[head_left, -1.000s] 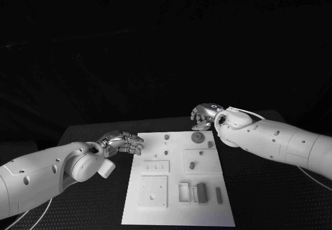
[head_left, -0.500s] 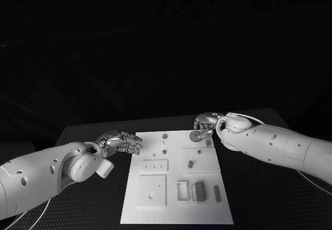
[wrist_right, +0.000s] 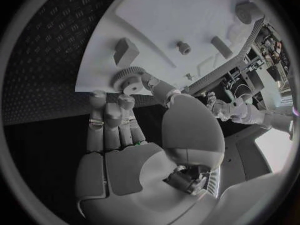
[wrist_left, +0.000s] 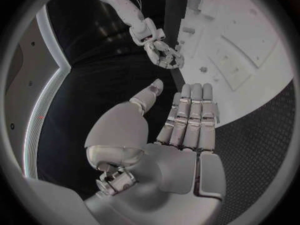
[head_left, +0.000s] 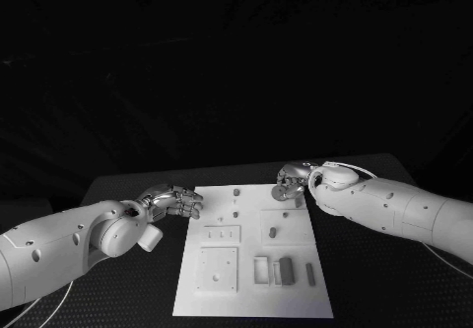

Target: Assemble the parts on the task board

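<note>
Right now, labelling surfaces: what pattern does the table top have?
Black raised tread-plate pattern on the table; right wrist view.

Black table with a ribbed mat surface, dark unlit backdrop behind it

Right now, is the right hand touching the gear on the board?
Touching. The right wrist view shows the right hand's fingertips against the gear at the board's corner.

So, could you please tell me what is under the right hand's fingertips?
The right hand reaches a toothed gear at the task board's far corner. Whatever lies beneath the gear is covered.
</note>
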Controlling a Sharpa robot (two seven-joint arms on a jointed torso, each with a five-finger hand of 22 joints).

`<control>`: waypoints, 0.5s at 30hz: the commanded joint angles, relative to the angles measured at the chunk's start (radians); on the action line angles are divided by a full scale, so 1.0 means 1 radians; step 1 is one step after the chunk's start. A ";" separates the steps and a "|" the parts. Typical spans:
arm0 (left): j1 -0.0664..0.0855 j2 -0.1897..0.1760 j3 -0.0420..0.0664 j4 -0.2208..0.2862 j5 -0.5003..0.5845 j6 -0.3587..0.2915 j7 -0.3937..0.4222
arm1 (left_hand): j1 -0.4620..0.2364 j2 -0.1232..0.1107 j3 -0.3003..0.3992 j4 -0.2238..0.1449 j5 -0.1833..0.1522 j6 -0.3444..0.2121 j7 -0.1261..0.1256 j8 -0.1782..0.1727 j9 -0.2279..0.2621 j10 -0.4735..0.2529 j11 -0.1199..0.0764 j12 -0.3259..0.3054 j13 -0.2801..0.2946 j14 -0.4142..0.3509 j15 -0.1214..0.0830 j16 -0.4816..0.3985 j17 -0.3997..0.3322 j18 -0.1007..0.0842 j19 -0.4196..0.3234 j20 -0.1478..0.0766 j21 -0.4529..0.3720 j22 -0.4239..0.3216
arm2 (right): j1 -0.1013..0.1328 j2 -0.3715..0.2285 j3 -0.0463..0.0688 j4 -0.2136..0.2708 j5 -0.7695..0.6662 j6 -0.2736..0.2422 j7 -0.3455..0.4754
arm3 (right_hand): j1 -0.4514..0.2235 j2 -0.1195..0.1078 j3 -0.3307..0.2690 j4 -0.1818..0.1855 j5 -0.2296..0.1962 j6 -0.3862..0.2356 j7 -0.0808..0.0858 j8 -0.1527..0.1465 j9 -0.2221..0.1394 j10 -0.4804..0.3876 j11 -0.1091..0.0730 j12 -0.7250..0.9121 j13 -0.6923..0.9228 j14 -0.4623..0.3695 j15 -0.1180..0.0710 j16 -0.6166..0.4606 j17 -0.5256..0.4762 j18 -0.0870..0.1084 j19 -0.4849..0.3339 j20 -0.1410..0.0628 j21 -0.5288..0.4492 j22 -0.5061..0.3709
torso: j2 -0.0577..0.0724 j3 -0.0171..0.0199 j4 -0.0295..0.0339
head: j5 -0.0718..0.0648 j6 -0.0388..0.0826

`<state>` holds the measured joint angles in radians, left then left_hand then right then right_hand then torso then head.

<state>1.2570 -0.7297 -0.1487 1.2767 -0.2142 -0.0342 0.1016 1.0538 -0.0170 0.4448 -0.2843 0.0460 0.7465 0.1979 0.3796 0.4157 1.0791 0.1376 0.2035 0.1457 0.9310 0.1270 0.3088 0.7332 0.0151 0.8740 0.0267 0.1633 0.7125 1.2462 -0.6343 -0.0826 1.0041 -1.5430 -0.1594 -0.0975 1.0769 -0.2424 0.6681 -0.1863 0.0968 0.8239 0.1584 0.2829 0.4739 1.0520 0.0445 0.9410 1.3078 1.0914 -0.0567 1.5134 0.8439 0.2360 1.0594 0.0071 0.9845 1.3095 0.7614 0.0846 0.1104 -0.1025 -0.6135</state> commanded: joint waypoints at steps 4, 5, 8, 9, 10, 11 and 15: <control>-0.001 0.001 0.001 0.000 0.005 0.016 0.012 | -0.010 0.001 -0.008 0.000 0.005 0.003 0.011 -0.001 0.001 -0.002 0.002 0.002 0.001 0.004 -0.001 -0.006 0.002 0.018 0.006 0.000 -0.007 0.001 | -0.012 0.007 -0.002 -0.015 -0.008 0.026 0.007 | 0.024 0.067 0.010 -0.040 -0.003 0.036 -0.005 0.022 0.009 -0.013 -0.004 0.022 -0.015 -0.005 -0.007 0.009 0.003 0.026 -0.006 -0.010 0.014 0.020 | 0.000 -0.0007 0.0056 | 0.000 -0.003; -0.001 0.001 0.001 0.000 0.005 0.016 0.012 | -0.010 0.001 -0.008 0.000 0.005 0.003 0.011 -0.001 0.001 -0.002 0.003 0.002 0.001 0.004 -0.001 -0.007 0.002 0.018 0.006 0.000 -0.007 0.001 | -0.013 0.008 -0.002 -0.019 -0.008 0.031 0.008 | 0.026 0.078 0.010 -0.049 -0.003 0.043 -0.007 0.025 0.011 -0.013 -0.004 0.025 -0.018 -0.005 -0.007 0.010 0.003 0.026 -0.006 -0.010 0.015 0.020 | 0.000 -0.0005 0.0057 | 0.000 -0.004; -0.001 0.001 0.001 0.000 0.005 0.017 0.011 | -0.010 0.001 -0.008 0.000 0.005 0.003 0.011 -0.001 0.001 -0.002 0.003 0.002 0.001 0.004 -0.001 -0.007 0.002 0.018 0.006 0.000 -0.007 0.001 | -0.019 0.012 -0.004 -0.025 -0.033 0.024 0.008 | 0.024 0.121 0.011 -0.081 -0.002 0.064 -0.013 0.033 0.014 -0.016 -0.009 0.034 -0.029 -0.004 -0.012 0.010 0.003 0.026 -0.008 -0.008 0.020 0.019 | 0.001 -0.0008 0.0052 | 0.001 -0.004; -0.001 0.001 0.001 0.000 0.005 0.017 0.011 | -0.010 0.001 -0.008 0.000 0.005 0.003 0.011 -0.001 0.001 -0.002 0.003 0.002 0.001 0.004 -0.001 -0.007 0.002 0.018 0.006 0.000 -0.007 0.001 | -0.020 0.013 -0.004 -0.026 -0.043 0.023 0.008 | 0.024 0.126 0.012 -0.087 -0.002 0.068 -0.014 0.034 0.014 -0.016 -0.011 0.036 -0.032 -0.003 -0.013 0.010 0.003 0.026 -0.008 -0.008 0.021 0.019 | 0.001 -0.0007 0.0051 | 0.001 -0.005; -0.001 0.001 0.001 0.001 0.005 0.017 0.011 | -0.010 0.001 -0.008 0.000 0.005 0.003 0.011 -0.002 0.001 -0.002 0.003 0.002 0.001 0.004 -0.001 -0.007 0.002 0.018 0.006 0.000 -0.007 0.001 | -0.021 0.015 -0.004 -0.027 -0.056 0.021 0.008 | 0.023 0.128 0.012 -0.092 -0.002 0.072 -0.015 0.036 0.015 -0.016 -0.011 0.038 -0.034 -0.003 -0.014 0.011 0.003 0.026 -0.008 -0.008 0.021 0.019 | 0.001 -0.0007 0.0051 | 0.001 -0.005; -0.001 0.001 0.001 0.001 0.005 0.017 0.011 | -0.010 0.001 -0.008 0.000 0.005 0.003 0.011 -0.002 0.001 -0.002 0.003 0.002 0.001 0.004 -0.001 -0.007 0.002 0.018 0.006 0.000 -0.007 0.001 | -0.022 0.016 -0.005 -0.029 -0.065 0.018 0.008 | 0.023 0.129 0.013 -0.095 -0.002 0.075 -0.016 0.037 0.015 -0.016 -0.012 0.039 -0.035 -0.002 -0.014 0.011 0.003 0.026 -0.008 -0.008 0.022 0.018 | 0.001 -0.0007 0.0053 | 0.001 -0.006; -0.001 0.000 0.001 0.001 0.005 0.017 0.010 | -0.010 0.001 -0.008 0.000 0.005 0.003 0.011 -0.002 0.001 -0.002 0.003 0.002 0.001 0.004 -0.001 -0.007 0.002 0.018 0.006 0.000 -0.007 0.001 | -0.023 0.016 -0.007 -0.033 -0.100 0.010 0.004 | 0.026 0.117 0.014 -0.102 -0.002 0.077 -0.018 0.036 0.014 -0.017 -0.014 0.044 -0.040 -0.002 -0.016 0.011 0.003 0.026 -0.008 -0.009 0.024 0.018 | 0.000 -0.0010 0.0061 | 0.001 -0.011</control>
<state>1.2561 -0.7304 -0.1483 1.2754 -0.2142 -0.0325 0.1014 1.0538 -0.0170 0.4448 -0.2843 0.0460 0.7465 0.1980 0.3796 0.4156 1.0791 0.1376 0.2035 0.1456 0.9310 0.1270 0.3049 0.7342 0.0151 0.8740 0.0267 0.1594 0.7123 1.2376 -0.6169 -0.0807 0.9788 -1.5770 -0.1818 -0.0817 1.0988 -0.1219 0.6827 -0.2838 0.0967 0.8464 0.1332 0.3151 0.4867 1.0468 0.0427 0.9823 1.2682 1.0901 -0.0679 1.5217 0.8457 0.2358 1.0537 0.0019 1.0050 1.3095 0.7619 0.0836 0.1118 -0.1014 -0.6215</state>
